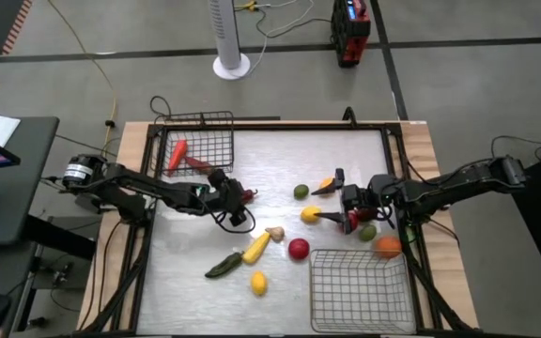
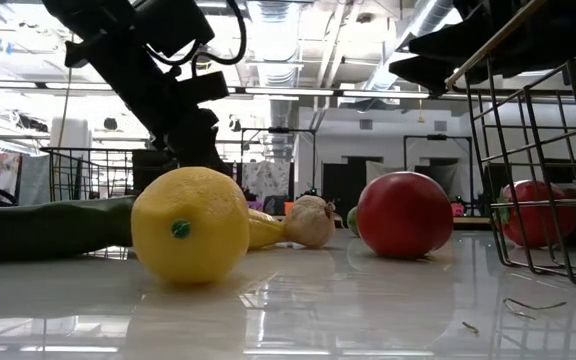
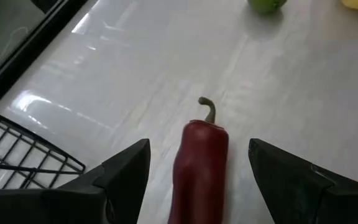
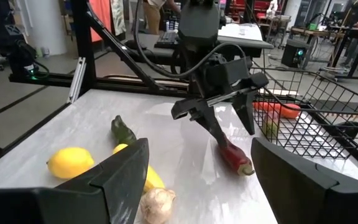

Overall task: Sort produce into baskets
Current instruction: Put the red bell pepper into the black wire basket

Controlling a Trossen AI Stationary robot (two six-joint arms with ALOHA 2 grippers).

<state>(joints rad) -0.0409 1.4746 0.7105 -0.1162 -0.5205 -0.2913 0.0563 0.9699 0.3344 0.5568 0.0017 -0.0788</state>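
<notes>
Glossy white table top (image 1: 280,160) is seen from above, with the left gripper (image 1: 236,199) set over a red pepper (image 1: 244,195) near the far basket (image 1: 198,141), where 2 red pieces already lie; the right gripper (image 1: 344,208) hangs among a yellow fruit (image 1: 310,214), a green ball (image 1: 301,192) and an orange ball (image 1: 387,247), beside the near basket (image 1: 357,289), which appears empty. In the low view a lemon (image 2: 190,226), a garlic bulb (image 2: 310,221) and a red ball (image 2: 404,214) are lined across the front. In the left wrist view the fingers (image 3: 120,171) are spread wide, the pepper lying lengthwise between them, untouched, stem pointing away. In the right wrist view that arm's own fingers (image 4: 126,171) are spread with nothing held, and the left gripper is seen tilted over the pepper. The pepper is judged light, hard and slick, likely to roll; a grip across its thick middle is advised. The basket's wire rim close by may be caught
</notes>
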